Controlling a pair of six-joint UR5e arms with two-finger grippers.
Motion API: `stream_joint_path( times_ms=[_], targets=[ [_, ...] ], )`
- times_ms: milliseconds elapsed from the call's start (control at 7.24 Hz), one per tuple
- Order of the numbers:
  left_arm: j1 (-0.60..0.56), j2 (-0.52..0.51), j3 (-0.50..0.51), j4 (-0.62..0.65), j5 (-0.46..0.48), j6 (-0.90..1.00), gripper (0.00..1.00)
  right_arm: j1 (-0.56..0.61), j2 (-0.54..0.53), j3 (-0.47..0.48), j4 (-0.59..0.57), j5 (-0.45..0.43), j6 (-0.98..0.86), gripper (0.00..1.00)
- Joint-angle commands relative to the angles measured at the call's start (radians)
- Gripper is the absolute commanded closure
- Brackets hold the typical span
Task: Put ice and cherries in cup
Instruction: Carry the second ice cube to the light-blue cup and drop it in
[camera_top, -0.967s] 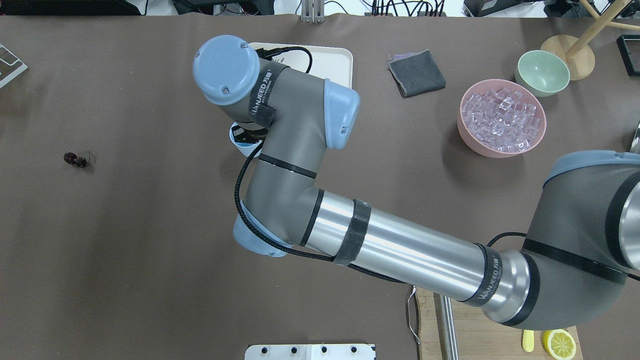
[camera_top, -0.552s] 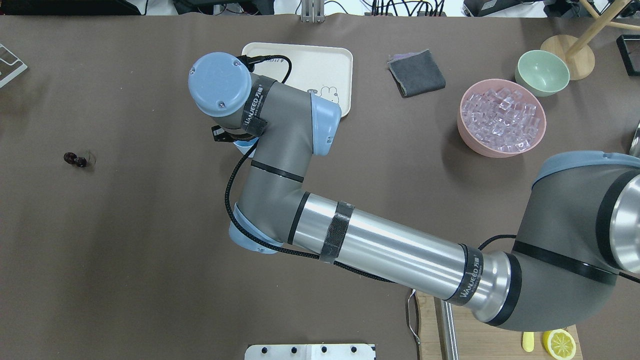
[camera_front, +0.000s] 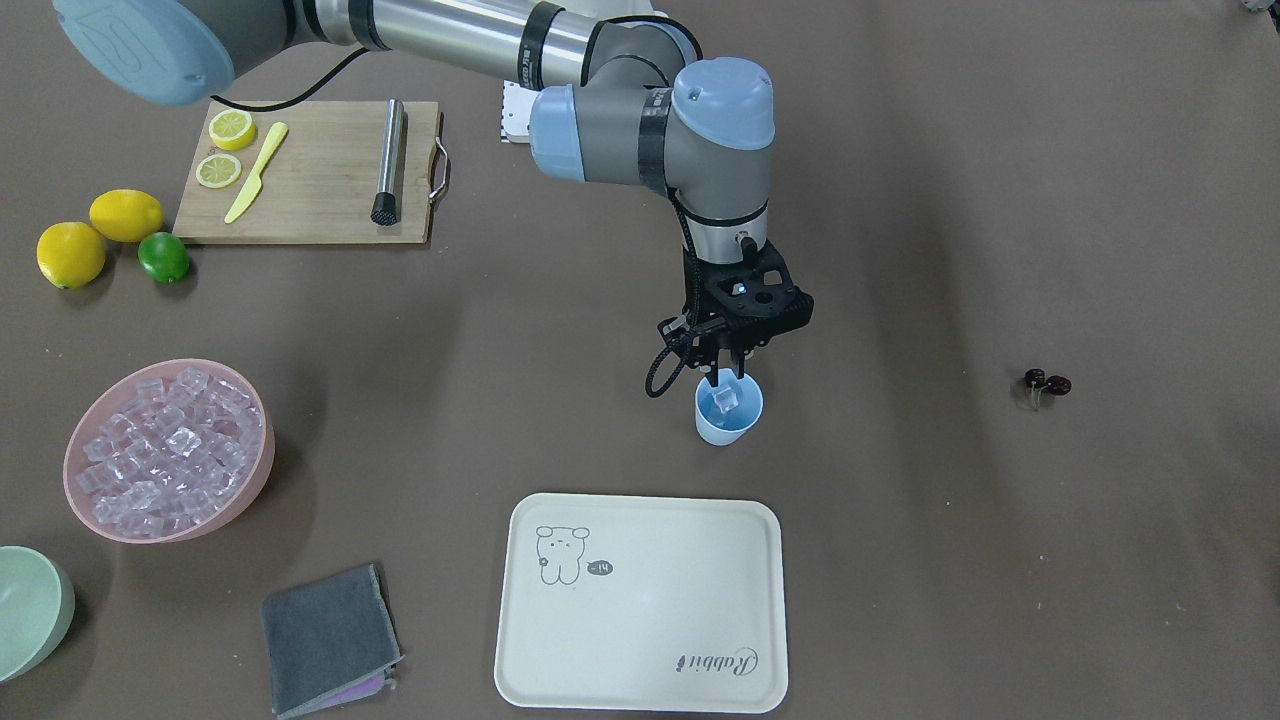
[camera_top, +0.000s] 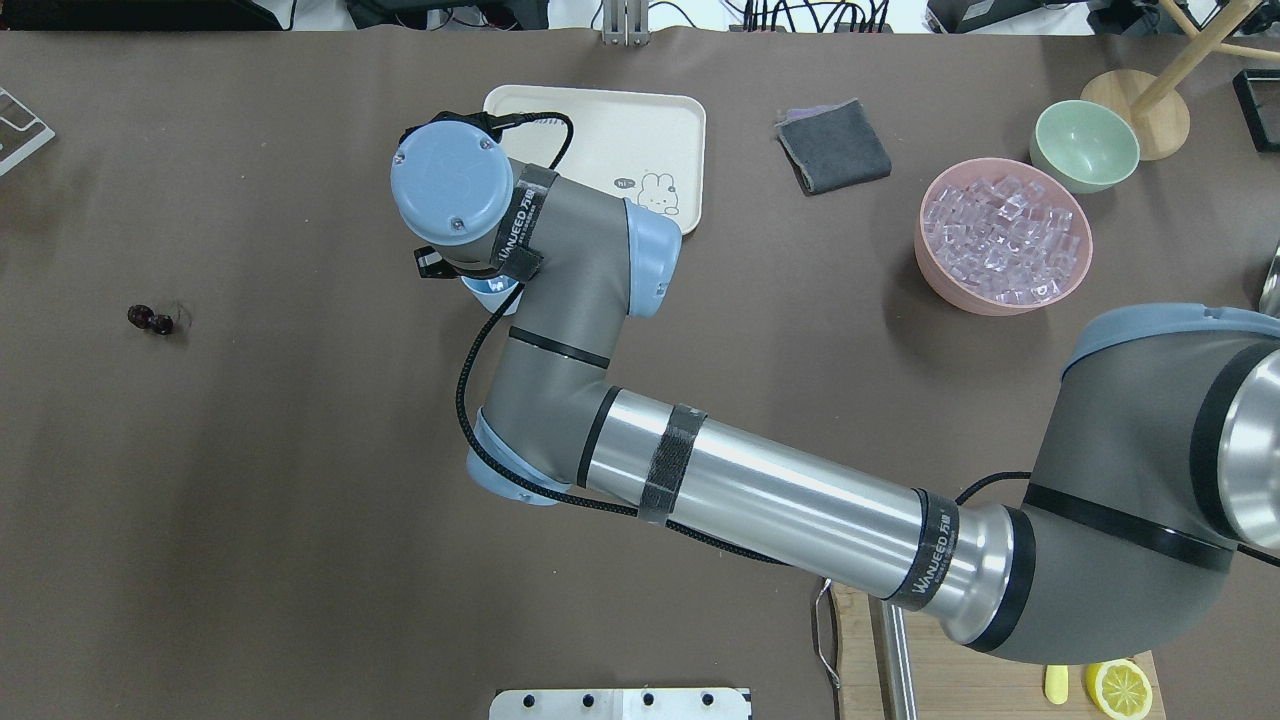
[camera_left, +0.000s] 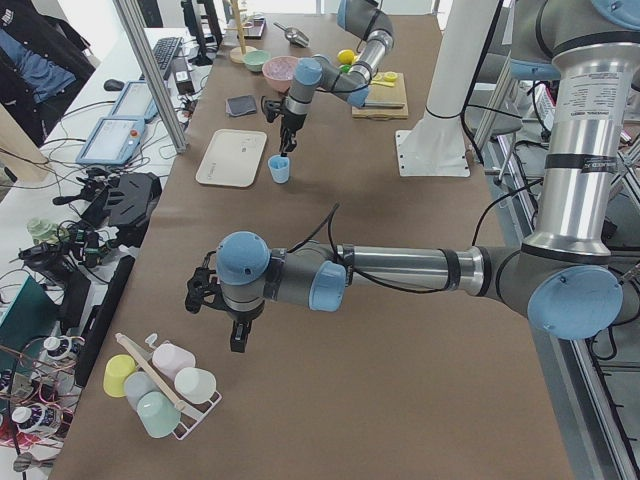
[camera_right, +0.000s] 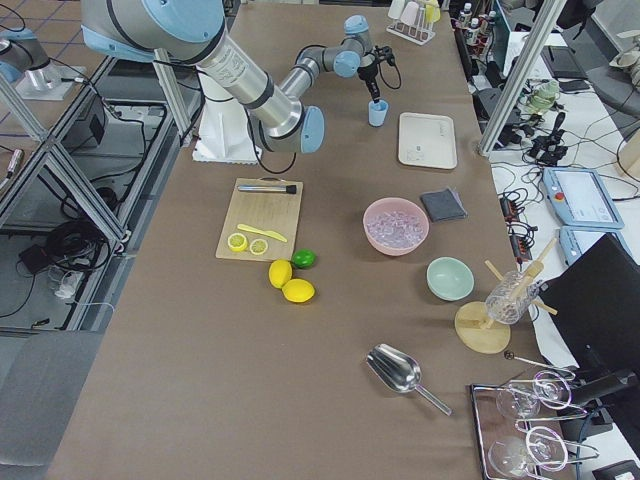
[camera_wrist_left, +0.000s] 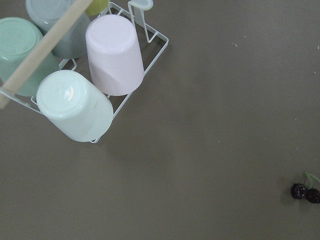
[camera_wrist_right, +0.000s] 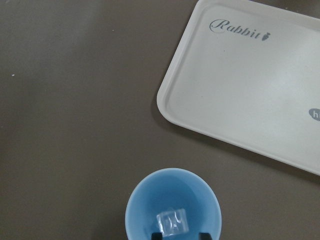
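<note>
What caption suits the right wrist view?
One ice cube lying inside the blue cup, cream tray nearby on the table.

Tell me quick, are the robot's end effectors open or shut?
Left end effector: cannot tell.
Right end effector: open above the light-blue cup; ice cube inside.

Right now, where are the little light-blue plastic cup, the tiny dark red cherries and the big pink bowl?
Light-blue plastic cup (camera_front: 725, 435): front-facing view, outer wall.
Dark red cherries (camera_front: 1035, 378): front-facing view, left fruit.
Pink bowl (camera_front: 250, 495): front-facing view, outer wall.

The right arm (camera_top: 780, 490) is a silver tube with grey joints and pale blue caps. Black WANJEED straps (camera_top: 935, 565) bind its cable (camera_top: 462, 380).
</note>
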Motion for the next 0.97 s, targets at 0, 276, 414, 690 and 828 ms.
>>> stream_joint_path(
  times_ms=[0, 276, 414, 690, 828],
  targets=[
    [0.0, 0.004, -0.006, 0.0, 0.0, -0.001, 0.02, 0.004, -0.114, 0.159, -0.111, 0.018, -0.053, 0.01],
    [0.0, 0.009, -0.004, 0.0, 0.0, -0.001, 0.02, 0.094, -0.396, 0.557, -0.337, 0.065, -0.236, 0.06],
    [-0.002, 0.012, -0.007, 0.0, -0.002, -0.001, 0.02, 0.169, -0.499, 0.679, -0.458, 0.065, -0.365, 0.1],
    [-0.003, 0.013, -0.007, -0.002, -0.002, -0.003, 0.02, 0.289, -0.7, 0.757, -0.433, 0.061, -0.568, 0.14],
    [-0.003, 0.013, -0.009, 0.0, -0.003, -0.003, 0.02, 0.313, -0.731, 0.734, -0.428, 0.047, -0.604, 0.15]
  ],
)
